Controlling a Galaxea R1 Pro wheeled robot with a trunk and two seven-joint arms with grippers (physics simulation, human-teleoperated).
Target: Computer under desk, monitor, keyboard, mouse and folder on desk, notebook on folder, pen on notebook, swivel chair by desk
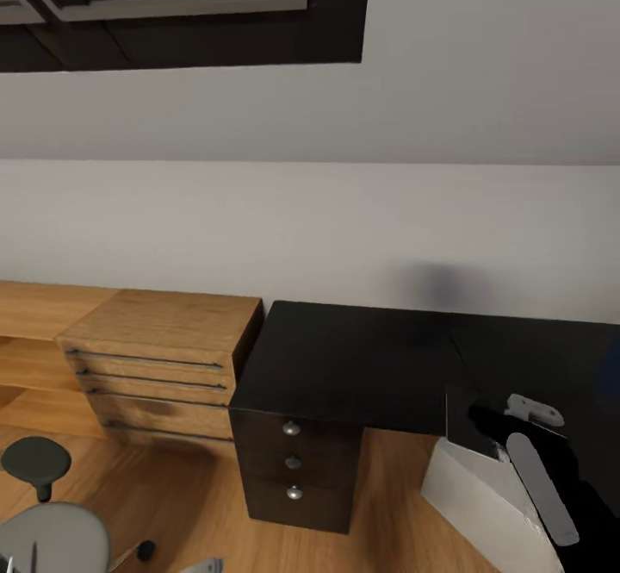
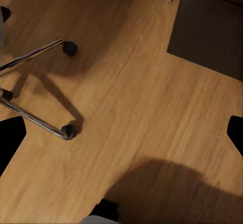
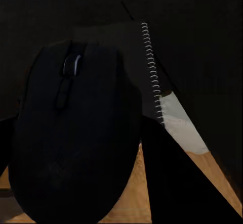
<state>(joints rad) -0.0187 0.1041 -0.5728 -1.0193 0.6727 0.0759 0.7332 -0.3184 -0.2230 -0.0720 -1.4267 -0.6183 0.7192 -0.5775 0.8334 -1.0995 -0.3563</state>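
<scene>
**Mouse at right end effector, over the surface**

Mouse [image 3: 76, 133] fills the right wrist view — right end effector [image 1: 525, 435] appears clamped on it, above the black surface [image 1: 362, 358], beside a spiral notebook [image 3: 136, 67]. Left end effector: fingers [image 2: 10, 138] apart over the floor, near the chair [image 1: 52, 538] base.

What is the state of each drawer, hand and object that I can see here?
left hand: open, empty, above the floor.
right hand: seems shut on the mouse.
mouse: apparently held.
notebook: closed.
dark drawers: all shut.
wooden drawer unit: drawers shut.
</scene>
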